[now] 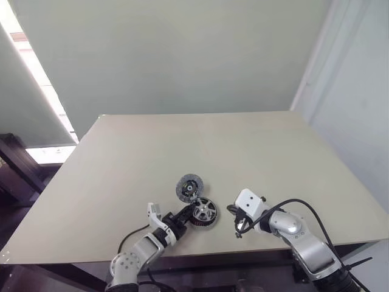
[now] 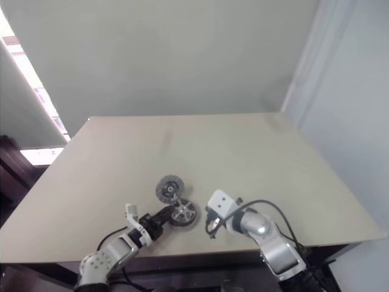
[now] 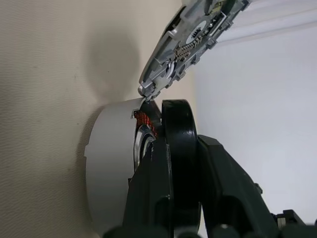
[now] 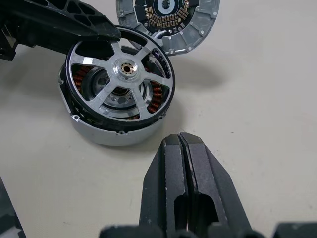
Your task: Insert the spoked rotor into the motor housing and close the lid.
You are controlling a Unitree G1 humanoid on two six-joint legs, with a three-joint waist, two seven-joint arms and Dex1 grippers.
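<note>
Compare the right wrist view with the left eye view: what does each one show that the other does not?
The right wrist view, from close up: the spoked rotor is held just above the motor housing, with copper windings visible between its spokes. The right gripper is shut and stops short of the housing.

The left eye view, from above: the whole table, both arms reaching in from its near edge, and the wall behind.

Both: the lid is off, right next to the housing, and the left gripper is at the housing's rim.

Beige table (image 1: pixel 182 152) against pale green wall (image 1: pixel 170 55), bright window (image 1: pixel 36 73) at left
</note>
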